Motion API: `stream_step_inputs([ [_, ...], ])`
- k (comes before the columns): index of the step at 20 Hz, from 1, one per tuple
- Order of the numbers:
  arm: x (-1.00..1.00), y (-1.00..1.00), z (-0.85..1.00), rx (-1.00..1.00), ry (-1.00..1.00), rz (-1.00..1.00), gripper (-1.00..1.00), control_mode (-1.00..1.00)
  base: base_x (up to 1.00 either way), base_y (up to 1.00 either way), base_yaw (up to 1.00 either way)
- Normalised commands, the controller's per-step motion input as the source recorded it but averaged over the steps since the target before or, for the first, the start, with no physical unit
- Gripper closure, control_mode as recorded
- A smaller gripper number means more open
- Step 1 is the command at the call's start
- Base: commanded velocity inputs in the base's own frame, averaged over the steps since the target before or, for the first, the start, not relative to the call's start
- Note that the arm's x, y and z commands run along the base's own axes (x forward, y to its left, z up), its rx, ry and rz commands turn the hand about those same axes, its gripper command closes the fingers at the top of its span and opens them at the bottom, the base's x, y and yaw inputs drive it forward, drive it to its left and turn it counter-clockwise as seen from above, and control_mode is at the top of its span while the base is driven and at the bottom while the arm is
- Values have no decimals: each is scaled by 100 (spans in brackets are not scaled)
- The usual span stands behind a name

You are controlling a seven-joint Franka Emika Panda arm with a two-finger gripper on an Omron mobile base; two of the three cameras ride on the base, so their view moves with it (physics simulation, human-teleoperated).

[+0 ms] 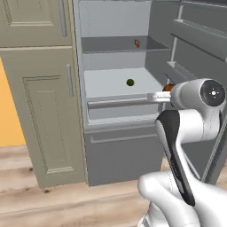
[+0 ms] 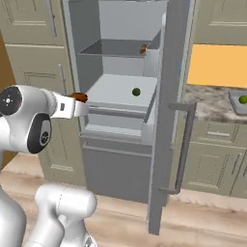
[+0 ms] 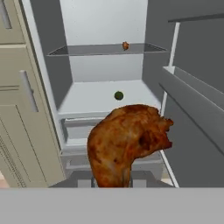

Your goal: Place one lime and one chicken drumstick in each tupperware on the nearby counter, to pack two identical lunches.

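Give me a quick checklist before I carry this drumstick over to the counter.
1. Grip on the chicken drumstick: ok, the tool is shut on its lower end in the hand view.
2. Drumstick out of the fridge: ok, it hangs in front of the open compartment.
3. Fridge door on the way: not ok, it stands open between the arm and the counter.
4. Target tupperware: ok, on the counter with a lime already inside.
5. Second tupperware: cannot tell.
6. Remaining items: ok, a lime on the lower shelf, another drumstick on the upper shelf.
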Motion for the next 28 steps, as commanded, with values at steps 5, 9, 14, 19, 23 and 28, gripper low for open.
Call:
stream_step_inputs([
  [5, 0, 0, 0, 0, 0, 0, 100, 100, -100, -57, 0],
  [9, 0, 0, 0, 0, 0, 0, 100, 100, -77, -90, 0],
  [14, 0, 0, 0, 0, 0, 0, 100, 100, -41, -100, -2],
  [19, 0, 0, 0, 0, 0, 0, 100, 100, -17, -100, -1],
  [23, 0, 0, 0, 0, 0, 0, 100, 100, -12, -99, 0],
  [28, 0, 0, 0, 0, 0, 0, 100, 100, -2, -72, 0],
])
